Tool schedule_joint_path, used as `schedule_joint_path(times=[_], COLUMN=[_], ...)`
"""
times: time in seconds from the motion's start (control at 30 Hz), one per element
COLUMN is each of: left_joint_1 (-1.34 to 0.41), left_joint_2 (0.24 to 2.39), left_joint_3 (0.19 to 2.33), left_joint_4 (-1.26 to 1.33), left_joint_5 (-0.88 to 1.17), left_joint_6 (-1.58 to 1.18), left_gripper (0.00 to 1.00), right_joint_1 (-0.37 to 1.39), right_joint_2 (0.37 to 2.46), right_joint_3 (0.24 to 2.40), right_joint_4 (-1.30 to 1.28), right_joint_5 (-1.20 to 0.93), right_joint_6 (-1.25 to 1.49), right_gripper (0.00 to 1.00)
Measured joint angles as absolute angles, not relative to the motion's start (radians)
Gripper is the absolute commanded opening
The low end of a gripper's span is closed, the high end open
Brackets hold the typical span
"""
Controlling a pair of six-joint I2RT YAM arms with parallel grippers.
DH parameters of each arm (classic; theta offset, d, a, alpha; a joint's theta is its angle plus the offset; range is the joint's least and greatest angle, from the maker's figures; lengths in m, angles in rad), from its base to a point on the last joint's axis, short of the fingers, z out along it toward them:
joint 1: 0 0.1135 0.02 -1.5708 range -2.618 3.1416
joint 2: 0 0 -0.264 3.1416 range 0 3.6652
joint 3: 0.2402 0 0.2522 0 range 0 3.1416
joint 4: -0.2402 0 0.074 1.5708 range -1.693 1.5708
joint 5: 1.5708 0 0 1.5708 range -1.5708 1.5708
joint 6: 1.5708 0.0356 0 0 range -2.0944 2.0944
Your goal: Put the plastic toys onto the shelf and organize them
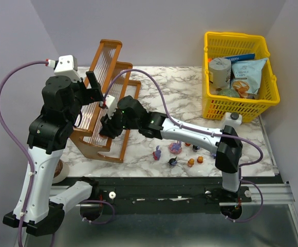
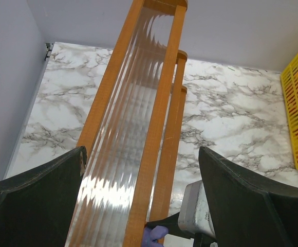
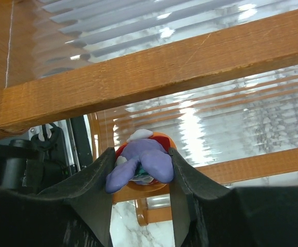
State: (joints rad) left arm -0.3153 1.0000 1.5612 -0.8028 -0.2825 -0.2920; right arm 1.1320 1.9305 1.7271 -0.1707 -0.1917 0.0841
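The shelf (image 1: 109, 60) (image 2: 138, 103) (image 3: 164, 67), an orange-brown wooden frame with clear ribbed tiers, stands left of centre. My right gripper (image 1: 107, 126) (image 3: 141, 159) is shut on a purple toy on an orange base (image 3: 150, 160), held right against the shelf's lower tiers. In the left wrist view that toy (image 2: 152, 237) peeks out beside the frame. My left gripper (image 1: 95, 86) (image 2: 142, 154) hangs open above the shelf's top tier, holding nothing. Several small plastic toys (image 1: 175, 148) in purple, dark and orange lie on the marble table in front of the right arm.
A yellow mesh basket (image 1: 236, 109) stands at the back right with a can (image 1: 219, 72) and snack packets (image 1: 249, 74) inside. A round brownish object (image 1: 61, 168) sits at the table's near left edge, behind the left arm. Walls close in the left, back and right.
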Motion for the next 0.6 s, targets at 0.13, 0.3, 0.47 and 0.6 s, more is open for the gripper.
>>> schedule_joint_path(times=[0.13,0.3,0.47,0.6], left_joint_1=[-0.315,-0.315,-0.315,-0.315], left_joint_2=[1.0,1.0,1.001,1.0], left_joint_3=[1.561,1.561,1.561,1.561], left_joint_4=[-0.804,-0.804,-0.804,-0.804], left_joint_5=[-0.281,-0.281,-0.281,-0.281], left_joint_6=[-0.292,-0.292,-0.292,-0.292], left_gripper=[0.99,0.99,0.99,0.99], right_joint_1=[1.133,1.133,1.134,1.135], right_joint_2=[1.93,1.926,1.926,1.926], right_joint_3=[1.689,1.66,1.655,1.655], right_joint_4=[-0.113,-0.056,-0.044,-0.042], right_joint_5=[-0.172,-0.165,-0.156,-0.131], right_joint_6=[0.081,0.081,0.084,0.094], right_gripper=[0.45,0.45,0.52,0.61])
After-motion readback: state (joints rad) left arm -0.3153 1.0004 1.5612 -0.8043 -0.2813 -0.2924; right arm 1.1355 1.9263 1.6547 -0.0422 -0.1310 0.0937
